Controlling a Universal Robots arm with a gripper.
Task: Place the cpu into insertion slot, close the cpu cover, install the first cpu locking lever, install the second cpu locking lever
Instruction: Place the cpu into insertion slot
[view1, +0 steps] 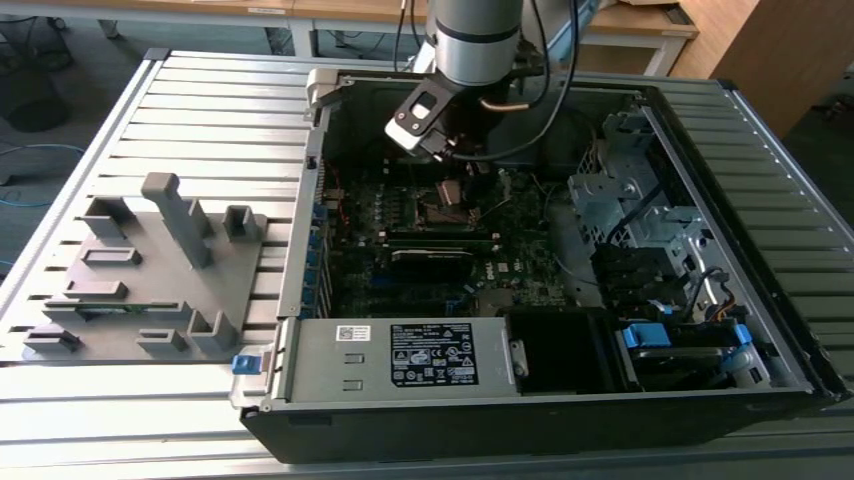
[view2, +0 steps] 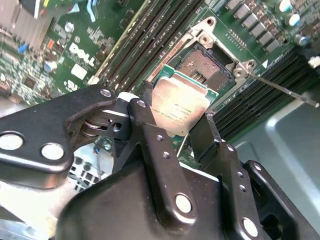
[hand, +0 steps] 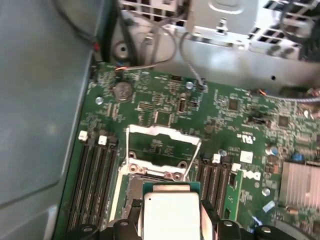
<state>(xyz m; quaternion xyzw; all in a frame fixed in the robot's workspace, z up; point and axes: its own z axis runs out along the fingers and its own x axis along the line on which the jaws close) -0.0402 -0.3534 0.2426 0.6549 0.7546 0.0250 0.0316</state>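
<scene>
Well off to the exterior view's left of the small square insertion slot (view1: 451, 200), with its dark middle and shiny rim, a grey plastic holder with pegs (view1: 134, 270) lies on the ribbed metal bench (view1: 200, 110). The slot sits on the green board (view1: 527, 290) inside the open black computer box (view1: 534, 430). The black tool (view2: 176, 107) hangs just above the slot. Its fingers (view2: 150, 130) are clamped on two edges of the cpu (view2: 182, 97), a thin, nearly square chip with a pale silvery face. The cpu lies flat, face up, and it is slightly longer one way than the other. It hides part of the slot, and I cannot tell if they touch. The cpu cover (hand: 162, 142), a thin silvery frame, stands open at the slot's edge. A thin metal lever (view2: 282, 89) sticks out beside the slot.
</scene>
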